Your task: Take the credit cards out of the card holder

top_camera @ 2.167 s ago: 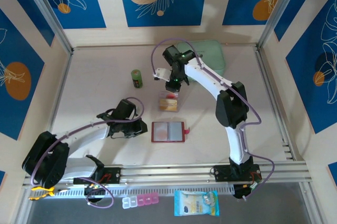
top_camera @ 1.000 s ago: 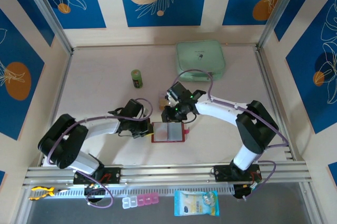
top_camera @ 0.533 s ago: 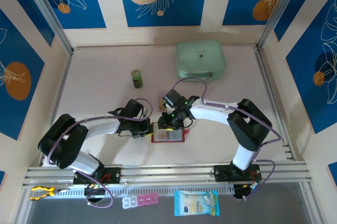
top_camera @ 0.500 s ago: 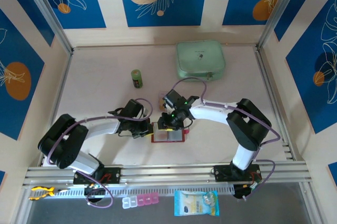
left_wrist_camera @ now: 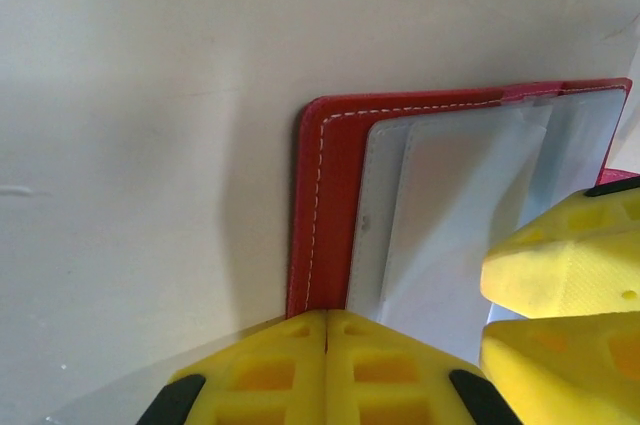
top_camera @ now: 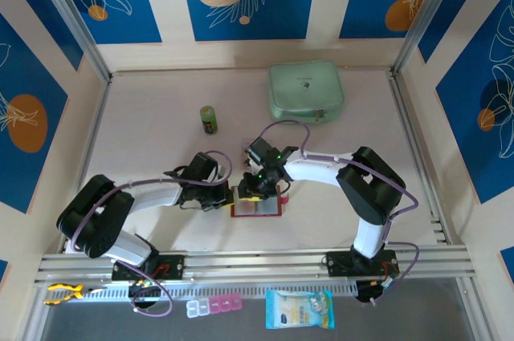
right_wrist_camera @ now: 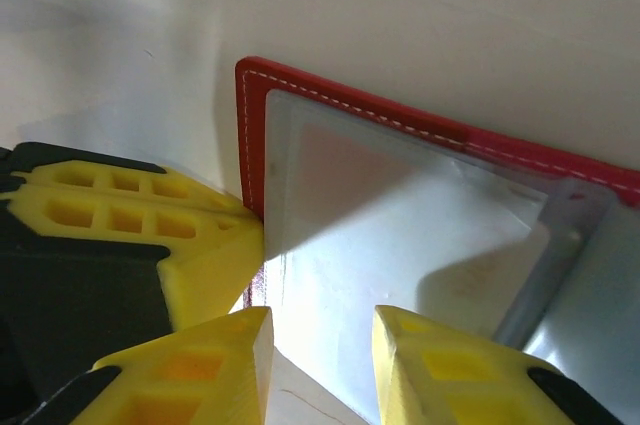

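Note:
The red card holder lies open and flat on the table, its clear pockets facing up. My left gripper is shut, and its tips press on the holder's red left edge. Over the holder's left half my right gripper stands open. Its fingers straddle the near edge of the clear pocket. Its yellow fingers also show in the left wrist view. A tan sliver of the credit cards lies just behind the right wrist, mostly hidden.
A mint green zip case sits at the back. A small green can stands left of centre. Beyond the front rail lie a pill organiser and a blue packet.
The right arm has come forward from the card pile and shifted left over the holder's left half. The left gripper moved right to the holder's edge and has stayed there, shut.

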Motion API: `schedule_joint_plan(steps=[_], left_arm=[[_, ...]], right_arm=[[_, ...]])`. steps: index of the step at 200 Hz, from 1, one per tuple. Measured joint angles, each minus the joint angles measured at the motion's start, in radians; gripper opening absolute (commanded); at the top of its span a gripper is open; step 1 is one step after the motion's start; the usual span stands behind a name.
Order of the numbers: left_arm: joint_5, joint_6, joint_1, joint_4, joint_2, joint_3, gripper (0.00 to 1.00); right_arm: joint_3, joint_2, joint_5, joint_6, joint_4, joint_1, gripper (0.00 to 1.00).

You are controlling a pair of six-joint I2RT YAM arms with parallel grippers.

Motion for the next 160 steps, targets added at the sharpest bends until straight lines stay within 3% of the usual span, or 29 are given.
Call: schedule_joint_plan(steps=[118, 160], left_arm=[[0.000, 0.001, 0.000, -0.010, -0.006, 0.000, 0.00], [-0.004, 0.001, 0.000, -0.056, -0.028, 0.004, 0.00]], right_arm=[[-0.025, -0.011, 0.020, 0.000, -0.030, -0.018, 0.33], [-0.086, -0.034, -0.018, 0.000, 0.035, -0.044, 0.32]])
